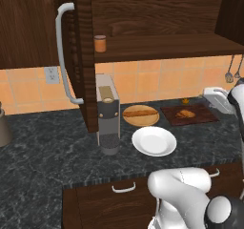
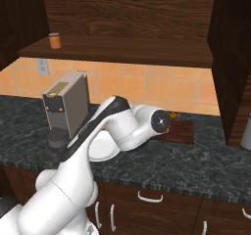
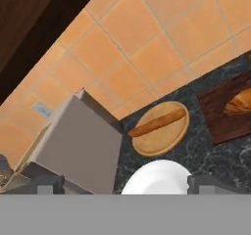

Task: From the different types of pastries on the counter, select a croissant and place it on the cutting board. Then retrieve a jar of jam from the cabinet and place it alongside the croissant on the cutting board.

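Observation:
The croissant (image 1: 184, 113) lies on the dark reddish cutting board (image 1: 205, 114) at the right of the counter (image 1: 43, 147). In the hand view the croissant (image 3: 238, 102) and the board (image 3: 223, 119) sit at the right edge. The cabinet (image 1: 28, 23) stands open, its door and curved grey handle (image 1: 64, 51) swung out. The jar of jam (image 1: 99, 43) stands alone on the cabinet shelf, also seen as the jar (image 2: 55, 40) at upper left. My gripper (image 3: 125, 186) hangs open above the counter near the board, with nothing between its fingertips (image 3: 46, 184).
A long baguette (image 3: 158, 123) rests on a round wooden plate (image 1: 140, 120). A white plate (image 1: 154, 141) lies in front of it. A grey coffee machine (image 1: 107, 109) stands beneath the open door. Utensils (image 1: 232, 73) hang on the tiled wall at the right.

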Robot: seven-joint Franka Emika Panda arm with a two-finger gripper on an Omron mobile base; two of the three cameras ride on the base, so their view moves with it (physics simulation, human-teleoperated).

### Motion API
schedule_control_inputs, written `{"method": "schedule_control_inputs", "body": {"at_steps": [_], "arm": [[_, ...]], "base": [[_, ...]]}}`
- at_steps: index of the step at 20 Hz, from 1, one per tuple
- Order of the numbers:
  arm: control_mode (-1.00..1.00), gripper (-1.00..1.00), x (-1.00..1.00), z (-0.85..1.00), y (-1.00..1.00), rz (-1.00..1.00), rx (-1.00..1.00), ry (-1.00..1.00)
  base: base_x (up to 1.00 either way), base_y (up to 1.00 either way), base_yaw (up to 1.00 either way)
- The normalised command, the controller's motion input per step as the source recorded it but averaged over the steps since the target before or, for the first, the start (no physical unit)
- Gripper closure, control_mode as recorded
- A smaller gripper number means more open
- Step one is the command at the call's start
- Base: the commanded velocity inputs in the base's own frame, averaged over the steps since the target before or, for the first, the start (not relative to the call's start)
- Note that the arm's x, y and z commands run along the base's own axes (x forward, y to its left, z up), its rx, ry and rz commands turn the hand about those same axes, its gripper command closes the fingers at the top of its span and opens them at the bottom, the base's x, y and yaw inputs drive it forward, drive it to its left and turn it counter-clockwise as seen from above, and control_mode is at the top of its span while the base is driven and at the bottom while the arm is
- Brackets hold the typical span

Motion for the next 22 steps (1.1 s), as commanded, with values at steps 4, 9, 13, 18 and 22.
{"method": "schedule_control_inputs", "body": {"at_steps": [4, 9, 13, 18, 22], "arm": [[-1.0, -1.0, -0.26, 0.55, 0.19, 0.31, -0.06, -0.18], [-1.0, -1.0, -0.33, 0.55, 0.24, 0.33, -0.05, -0.23], [-1.0, -1.0, -0.22, 0.42, 0.52, 0.37, -0.09, -0.2], [-1.0, -1.0, -0.08, 0.44, 0.5, 0.32, -0.09, -0.2], [-1.0, -1.0, -0.09, 0.48, 0.36, 0.28, -0.06, -0.2]], "base": [[0.0, 0.0, 0.0], [0.0, 0.0, 0.0], [0.0, 0.0, 0.0], [0.0, 0.0, 0.0], [0.0, 0.0, 0.0]]}}
